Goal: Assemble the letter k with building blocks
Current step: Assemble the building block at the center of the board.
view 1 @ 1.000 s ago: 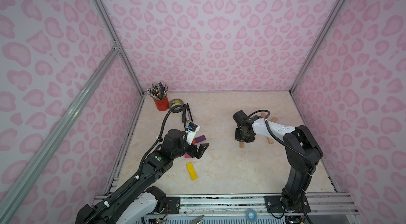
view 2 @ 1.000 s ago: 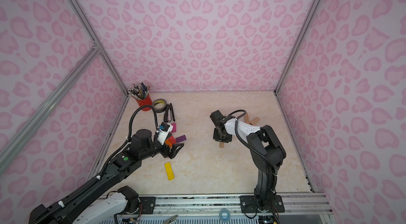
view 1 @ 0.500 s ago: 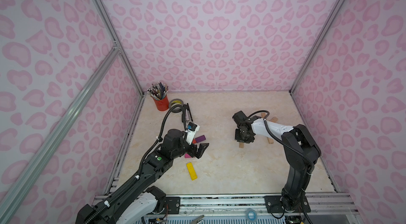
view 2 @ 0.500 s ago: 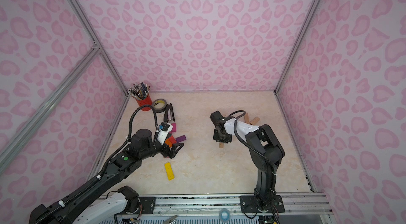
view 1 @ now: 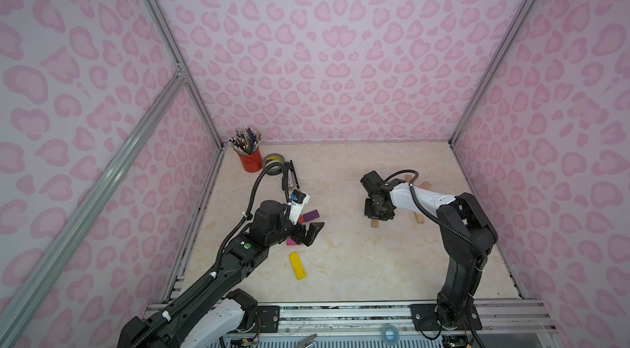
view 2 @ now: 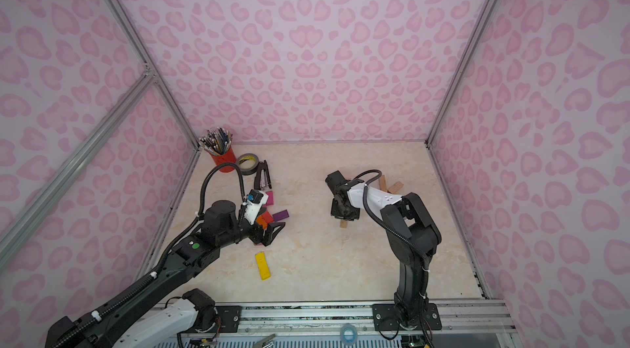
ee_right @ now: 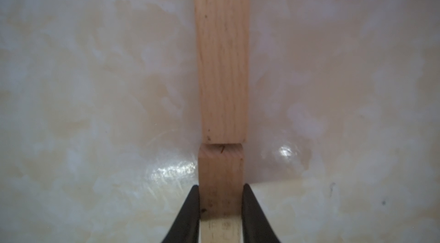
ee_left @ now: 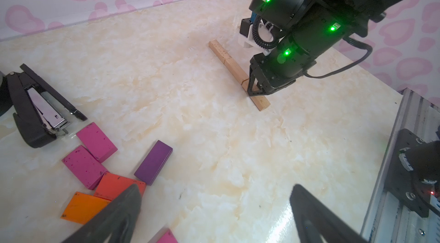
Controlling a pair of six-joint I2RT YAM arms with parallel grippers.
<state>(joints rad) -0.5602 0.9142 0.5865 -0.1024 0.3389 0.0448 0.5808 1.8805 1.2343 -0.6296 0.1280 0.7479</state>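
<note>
My right gripper (ee_right: pixel 220 188) is shut on a plain wood building block (ee_right: pixel 220 170) that lies flat on the table, end to end with another wood block (ee_right: pixel 222 58). In the left wrist view these form a straight line of three wood blocks (ee_left: pixel 234 66), with the right gripper (ee_left: pixel 254 89) on the near one. More wood blocks (view 1: pixel 420 218) lie beyond the right arm. My left gripper (view 1: pixel 308 232) hangs open and empty over coloured blocks: purple (ee_left: pixel 153 165), magenta (ee_left: pixel 96 141), red-orange (ee_left: pixel 116 184), orange (ee_left: pixel 82 207). A yellow block (view 1: pixel 297 265) lies apart, nearer the front.
A red cup of pencils (view 1: pixel 250 162), a tape roll (view 1: pixel 272 160) and a black stapler (ee_left: pixel 35 110) stand at the back left corner. Pink patterned walls enclose three sides. A metal rail (view 1: pixel 341 312) runs along the table's front edge.
The right arm's elbow has shifted very slightly while its gripper stays on the wood block. The left arm and the loose blocks have not moved.
</note>
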